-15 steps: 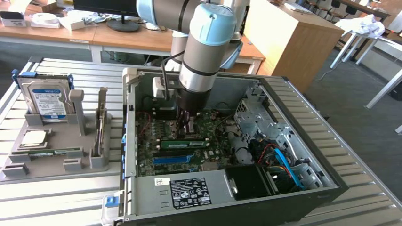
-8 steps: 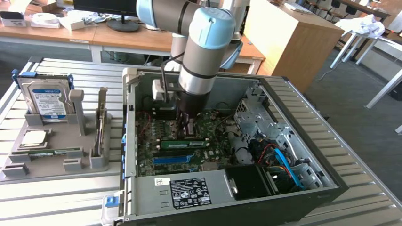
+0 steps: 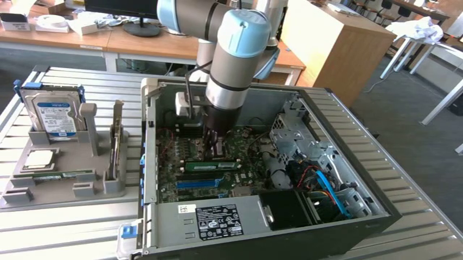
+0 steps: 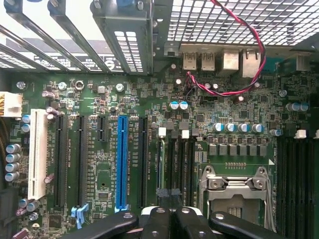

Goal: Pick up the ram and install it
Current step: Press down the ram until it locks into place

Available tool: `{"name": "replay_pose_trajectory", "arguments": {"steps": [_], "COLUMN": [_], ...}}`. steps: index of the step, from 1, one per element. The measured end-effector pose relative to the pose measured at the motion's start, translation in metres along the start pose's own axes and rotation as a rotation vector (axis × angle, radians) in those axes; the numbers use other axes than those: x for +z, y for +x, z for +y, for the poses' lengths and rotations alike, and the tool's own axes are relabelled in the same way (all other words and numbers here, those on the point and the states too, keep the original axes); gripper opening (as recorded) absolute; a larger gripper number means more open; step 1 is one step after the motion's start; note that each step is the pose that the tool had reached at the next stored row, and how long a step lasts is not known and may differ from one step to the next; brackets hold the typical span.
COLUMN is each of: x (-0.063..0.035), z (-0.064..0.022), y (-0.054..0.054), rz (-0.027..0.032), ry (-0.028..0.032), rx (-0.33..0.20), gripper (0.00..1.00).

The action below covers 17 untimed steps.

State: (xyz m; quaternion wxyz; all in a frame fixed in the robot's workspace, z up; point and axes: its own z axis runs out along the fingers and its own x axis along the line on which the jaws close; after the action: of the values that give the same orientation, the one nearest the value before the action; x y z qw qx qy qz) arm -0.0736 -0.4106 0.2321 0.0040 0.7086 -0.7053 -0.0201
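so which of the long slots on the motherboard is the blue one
The blue slot is the single bright blue one among the long slots, standing between black slots, with the white slot further off beyond them.

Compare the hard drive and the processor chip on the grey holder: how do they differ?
The hard drive stands upright in its slot, while the processor chip lies flat. The hard drive is larger and rectangular; the processor chip is small and square. The hard drive carries a blue-and-white label; the processor chip shows a plain silver top. Both are silver and sit on the grey holder.
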Motion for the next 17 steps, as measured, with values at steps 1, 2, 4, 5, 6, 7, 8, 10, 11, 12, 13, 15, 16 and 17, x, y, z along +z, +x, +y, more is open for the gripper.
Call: {"name": "replay_pose_trajectory", "arguments": {"steps": [1,2,4,5,6,7,8,10,11,12,13,15,16,17], "x": [0.0005,0.0011,0.0021,0.0026,0.0028,0.0029,0.0029,0.003,0.0031,0.0036,0.0042,0.0051,0.0054,0.0055], "z": [0.0,0.0,0.0,-0.0001,0.0,0.0,-0.0001,-0.0001,-0.0001,-0.0001,-0.0002,-0.0001,-0.0001,-0.0001], "y": [0.0001,0.0,0.0001,0.0001,0.0001,0.0002,0.0002,0.0001,0.0001,0.0001,0.0001,0.0002,0.0002,0.0003], "rz": [0.0003,0.0001,0.0002,0.0002,0.0003,0.0004,0.0005,0.0002,0.0002,-0.0002,-0.0002,0.0004,0.0004,0.0004], "ry": [-0.0001,-0.0001,-0.0001,-0.0002,-0.0002,-0.0002,-0.0003,-0.0001,-0.0001,0.0001,0.0001,-0.0002,-0.0003,-0.0003], "rx": [0.0,0.0,0.0,0.0,0.0,0.0,0.0,0.0,0.0,0.0,0.0,0.0,0.0,0.0], "gripper": [0.1,0.1,0.1,0.1,0.1,0.1,0.1,0.1,0.1,0.1,0.1,0.1,0.1,0.1]}}
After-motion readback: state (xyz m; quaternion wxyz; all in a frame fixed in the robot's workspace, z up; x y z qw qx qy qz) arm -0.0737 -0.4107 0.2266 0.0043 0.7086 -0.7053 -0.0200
